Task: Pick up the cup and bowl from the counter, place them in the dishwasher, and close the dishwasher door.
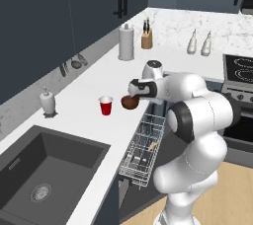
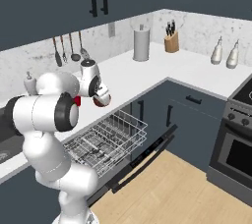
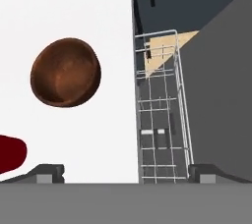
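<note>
The brown bowl (image 1: 129, 103) sits on the white counter (image 1: 94, 78) near its front edge, with the red cup (image 1: 105, 105) upright just left of it. My gripper (image 1: 132, 93) hovers over the bowl's right side, above the counter edge, open and holding nothing. In the hand view the bowl (image 3: 65, 72) lies upper left, the cup (image 3: 10, 154) shows at the left edge, and the fingertips (image 3: 49, 172) stand far apart. Below the edge the dishwasher's wire rack (image 1: 143, 145) is pulled out over the lowered dishwasher door (image 2: 142, 156). From the right, the bowl (image 2: 102, 101) peeks out under the gripper (image 2: 102, 94).
A soap dispenser (image 1: 47, 101) stands by the dark sink (image 1: 44, 169) on the left. At the back are a paper towel roll (image 1: 126, 43), a knife block (image 1: 147, 39) and two bottles (image 1: 199, 43). The stove (image 2: 236, 149) stands on the right, past open wood floor (image 2: 172, 188).
</note>
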Robot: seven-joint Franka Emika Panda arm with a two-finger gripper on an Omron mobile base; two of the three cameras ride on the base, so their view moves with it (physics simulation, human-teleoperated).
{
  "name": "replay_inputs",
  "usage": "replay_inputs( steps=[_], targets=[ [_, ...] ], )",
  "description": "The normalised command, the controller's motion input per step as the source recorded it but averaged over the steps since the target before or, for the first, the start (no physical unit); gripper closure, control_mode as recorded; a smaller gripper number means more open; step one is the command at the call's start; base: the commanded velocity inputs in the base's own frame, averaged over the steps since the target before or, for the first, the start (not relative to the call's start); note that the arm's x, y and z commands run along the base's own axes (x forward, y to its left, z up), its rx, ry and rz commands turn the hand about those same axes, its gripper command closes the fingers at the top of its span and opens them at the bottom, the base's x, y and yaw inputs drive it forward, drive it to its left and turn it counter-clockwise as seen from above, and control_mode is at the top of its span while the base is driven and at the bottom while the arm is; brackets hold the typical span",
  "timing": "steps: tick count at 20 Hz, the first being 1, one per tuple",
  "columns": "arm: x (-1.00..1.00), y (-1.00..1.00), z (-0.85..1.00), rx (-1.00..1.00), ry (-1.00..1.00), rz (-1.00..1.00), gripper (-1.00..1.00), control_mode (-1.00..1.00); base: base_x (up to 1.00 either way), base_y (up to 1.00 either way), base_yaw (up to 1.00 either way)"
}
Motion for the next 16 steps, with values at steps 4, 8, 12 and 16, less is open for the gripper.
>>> replay_inputs(
  steps=[4,8,12,16],
  targets=[
    [0.26,0.0,-0.26,0.0,0.0,0.0,-1.0,-1.0,0.0,0.0,0.0],
    [0.29,0.0,-0.29,0.0,0.0,0.0,-1.0,-1.0,0.0,0.0,0.0],
    [0.3,0.0,-0.27,0.0,0.0,0.0,-1.0,-1.0,0.0,0.0,0.0],
    [0.4,0.0,-0.25,0.0,0.0,0.0,-1.0,-1.0,0.0,0.0,0.0]
  ],
)
